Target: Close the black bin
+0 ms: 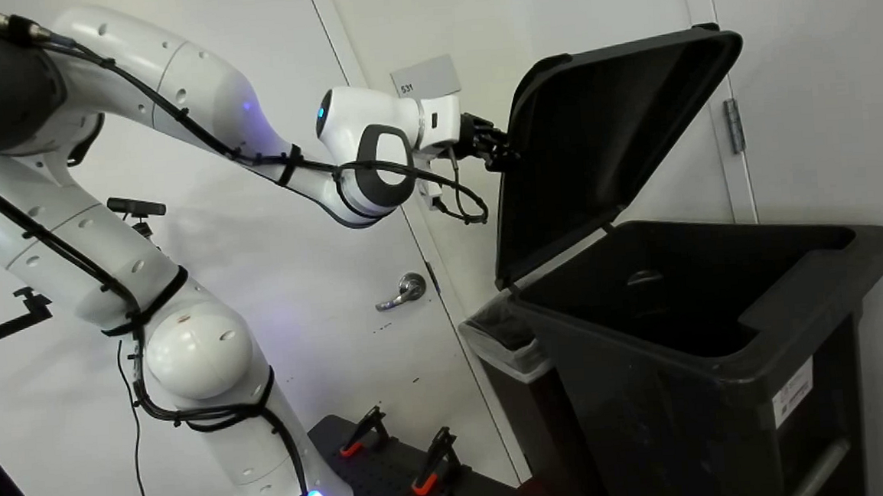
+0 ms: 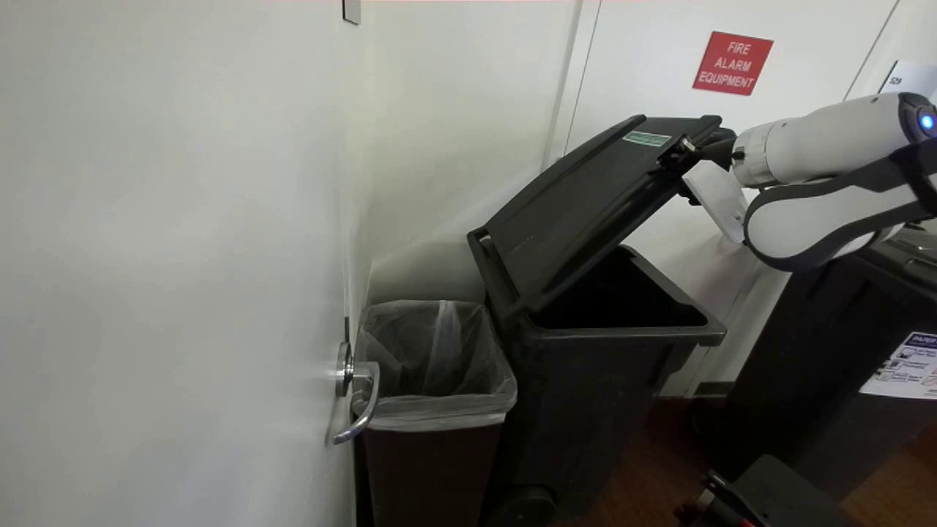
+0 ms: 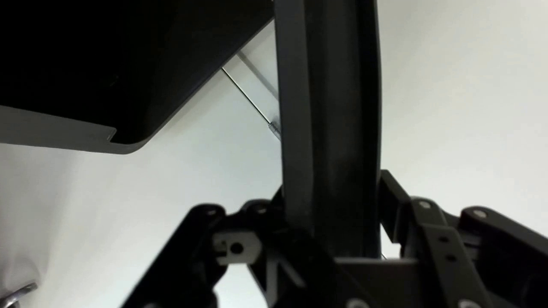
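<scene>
The black bin (image 1: 651, 419) stands with its lid (image 1: 603, 131) raised and tilted well above the open top. The bin body (image 2: 585, 395) and the lid (image 2: 571, 212) with its green label (image 2: 647, 138) also show in an exterior view. A white sticker (image 1: 793, 391) is on the body's front. My gripper (image 1: 508, 152) is at the lid's free edge, high above the bin; it also shows in an exterior view (image 2: 681, 157). In the wrist view, the fingers (image 3: 329, 209) are on both sides of the lid edge (image 3: 329, 94), pressed against it. The left fingertip is partly hidden behind the lid.
A brown bin with a clear liner (image 2: 432, 410) stands beside the black bin, near a door handle (image 2: 359, 395). Another dark bin with a paper label (image 2: 812, 366) stands under the arm. A black table (image 1: 393, 466) carries clamps. A wall stands behind.
</scene>
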Available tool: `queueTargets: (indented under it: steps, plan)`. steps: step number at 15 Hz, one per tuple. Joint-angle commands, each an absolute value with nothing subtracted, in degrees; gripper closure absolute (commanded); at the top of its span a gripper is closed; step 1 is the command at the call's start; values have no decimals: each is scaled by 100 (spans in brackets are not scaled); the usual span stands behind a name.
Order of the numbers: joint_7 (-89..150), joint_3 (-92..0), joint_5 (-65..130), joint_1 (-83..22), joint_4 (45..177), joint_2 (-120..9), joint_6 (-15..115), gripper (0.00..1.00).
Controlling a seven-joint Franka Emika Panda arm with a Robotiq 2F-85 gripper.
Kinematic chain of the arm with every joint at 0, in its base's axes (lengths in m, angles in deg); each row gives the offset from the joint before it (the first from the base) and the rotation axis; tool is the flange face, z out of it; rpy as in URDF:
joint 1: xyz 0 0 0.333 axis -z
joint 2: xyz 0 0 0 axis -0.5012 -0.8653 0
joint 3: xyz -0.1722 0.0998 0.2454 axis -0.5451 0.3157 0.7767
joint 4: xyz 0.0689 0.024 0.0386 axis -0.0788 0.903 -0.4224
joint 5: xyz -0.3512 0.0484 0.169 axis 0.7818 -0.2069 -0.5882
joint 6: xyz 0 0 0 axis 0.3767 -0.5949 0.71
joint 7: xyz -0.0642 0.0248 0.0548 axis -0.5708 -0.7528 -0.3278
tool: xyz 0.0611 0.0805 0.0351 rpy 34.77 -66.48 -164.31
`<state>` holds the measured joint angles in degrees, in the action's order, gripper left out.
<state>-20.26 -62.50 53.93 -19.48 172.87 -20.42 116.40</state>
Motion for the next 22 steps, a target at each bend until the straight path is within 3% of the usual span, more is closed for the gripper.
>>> queueTargets:
  steps: [1,3,4,22]
  plan:
    - [-1977,-6250,5400,-1966,17275,-2037,11640,53]
    - [-1970,-6250,5400,-1972,17276,-2033,11640,53]
    - [-1970,-6250,5400,-1972,17276,-2033,11640,78]
    - [-1954,-7896,4678,-2867,17722,-2002,11640,78]
